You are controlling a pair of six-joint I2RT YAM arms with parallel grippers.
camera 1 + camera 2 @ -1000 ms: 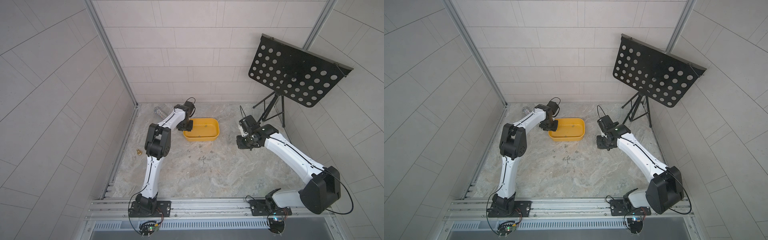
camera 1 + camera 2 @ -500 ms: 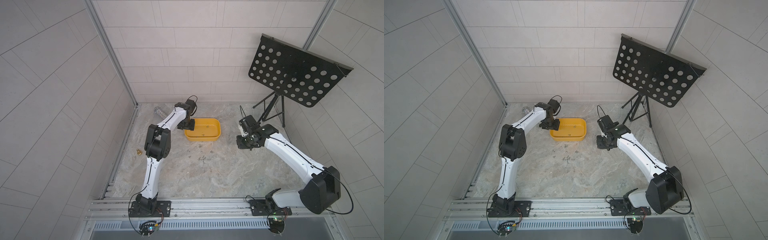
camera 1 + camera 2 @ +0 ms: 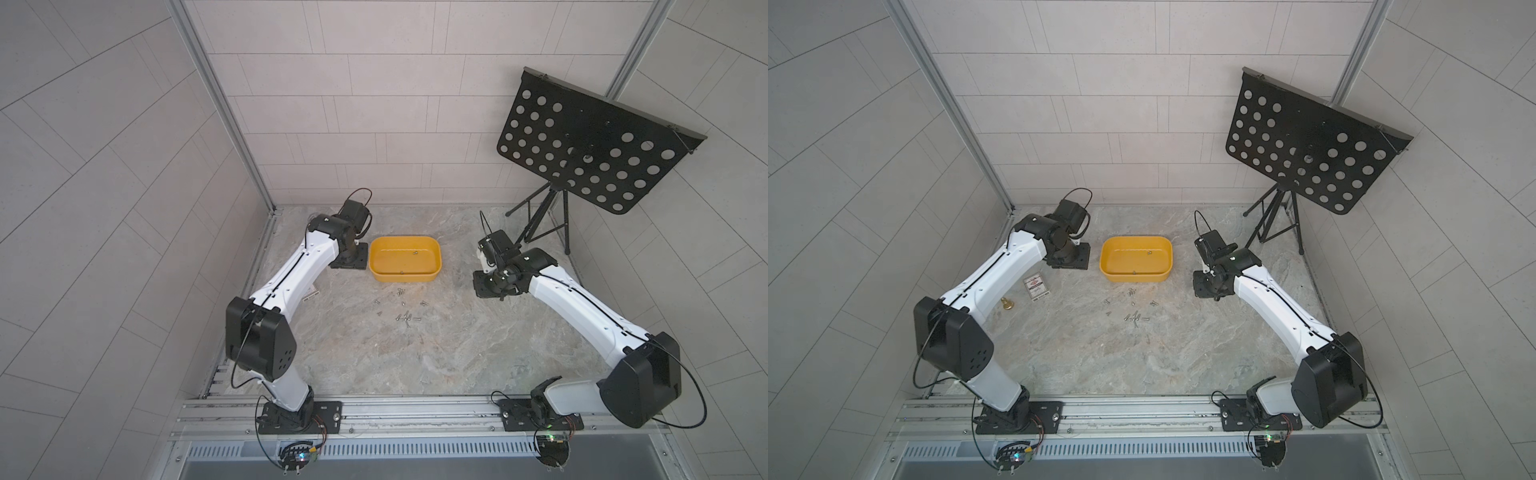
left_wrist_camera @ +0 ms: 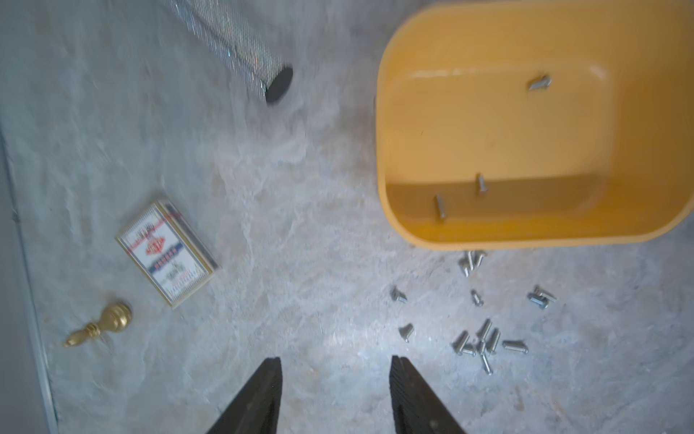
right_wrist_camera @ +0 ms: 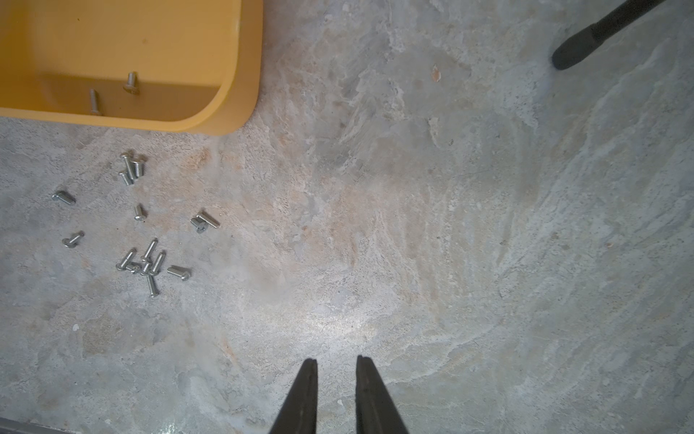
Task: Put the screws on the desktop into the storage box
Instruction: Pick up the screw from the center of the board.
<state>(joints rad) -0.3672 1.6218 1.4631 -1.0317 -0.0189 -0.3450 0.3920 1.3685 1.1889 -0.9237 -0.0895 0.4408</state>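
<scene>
Three screws point(image 4: 439, 206) are seen lying inside the storage box point(image 4: 507, 235); over a dozen are scattered on the tabletop point(image 4: 300, 210) just beside its near wall. The step in hand is judged to be the approach to another pick. The left fingers point(image 4: 268, 390) are held apart and empty above bare tabletop. The right fingers point(image 5: 306, 387) are narrowly parted, also empty, well aside. A precise pinch on one thin, smooth metal shaft, singled out from the overlapping cluster, is called for. The box is glossy yellow plastic with rounded corners; the tabletop is matt and stone-veined.
</scene>
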